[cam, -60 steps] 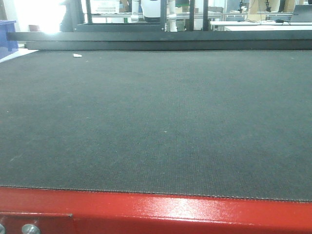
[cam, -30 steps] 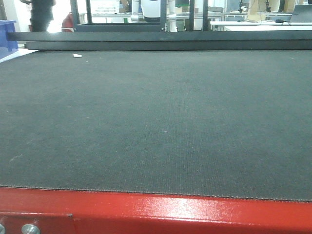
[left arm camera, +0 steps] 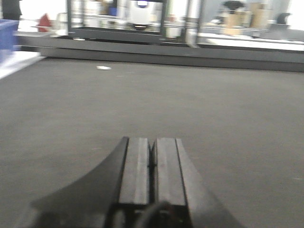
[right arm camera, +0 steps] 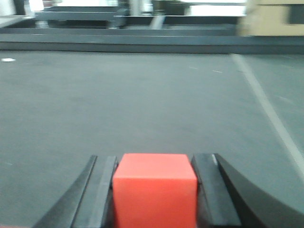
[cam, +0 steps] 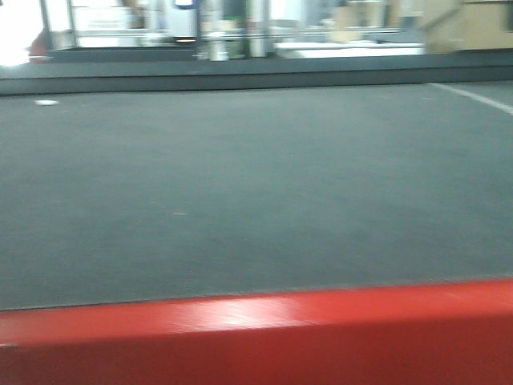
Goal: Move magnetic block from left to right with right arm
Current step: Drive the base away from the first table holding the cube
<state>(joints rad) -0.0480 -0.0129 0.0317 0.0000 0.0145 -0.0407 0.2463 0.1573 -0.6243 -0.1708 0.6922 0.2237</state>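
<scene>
The magnetic block point(right arm camera: 155, 190) is a plain red cube filling the space between my right gripper's point(right arm camera: 155, 164) two dark fingers, which press on both its sides above the dark mat. In the left wrist view my left gripper point(left arm camera: 152, 142) is shut, its two grey pads touching with nothing between them, well above the mat. Neither gripper nor the block shows in the front view, which is blurred.
A dark grey mat point(cam: 256, 184) covers the table, with a red front edge point(cam: 264, 329). A small white scrap point(cam: 46, 103) lies far left near the back rail point(cam: 240, 76). A pale line point(right arm camera: 266, 109) crosses the mat at right. Lab benches stand behind.
The front view has swung: the background and the white scrap have shifted left, a pale line has come in at the right, and the picture is now blurred.
</scene>
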